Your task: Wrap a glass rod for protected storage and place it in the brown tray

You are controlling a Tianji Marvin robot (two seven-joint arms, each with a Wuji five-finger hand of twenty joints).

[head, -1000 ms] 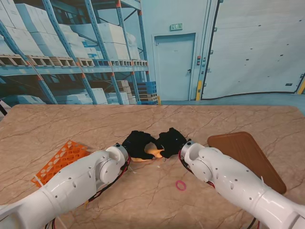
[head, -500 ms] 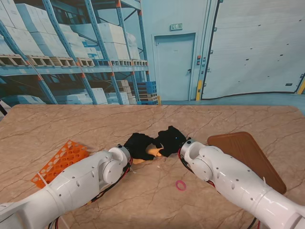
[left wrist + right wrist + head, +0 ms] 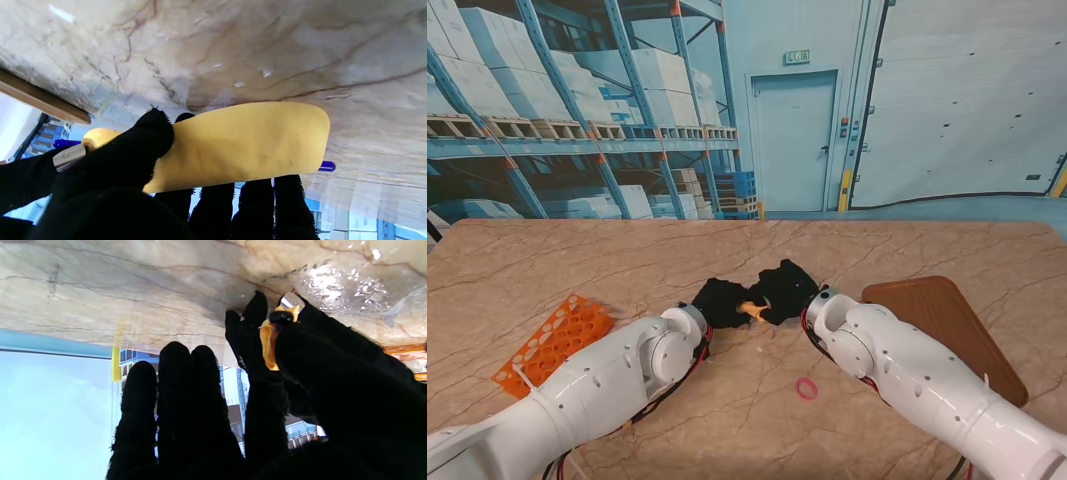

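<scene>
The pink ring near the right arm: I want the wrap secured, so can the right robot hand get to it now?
Probably not yet: the right robot hand is shut on the yellow wrap, though the pink ring lies uncovered.

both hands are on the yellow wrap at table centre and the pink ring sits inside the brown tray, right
Not quite. The stand view shows the pink ring on bare table, nearer to me than the brown tray and apart from it. Both hands, left hand and right hand, do hold the yellow wrap.

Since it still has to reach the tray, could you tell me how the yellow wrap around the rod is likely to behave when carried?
The yellow wrap curves into a roll, so it is probably soft and pliable. Held between the left hand and right hand, it may spring open if released. It looks light.
</scene>
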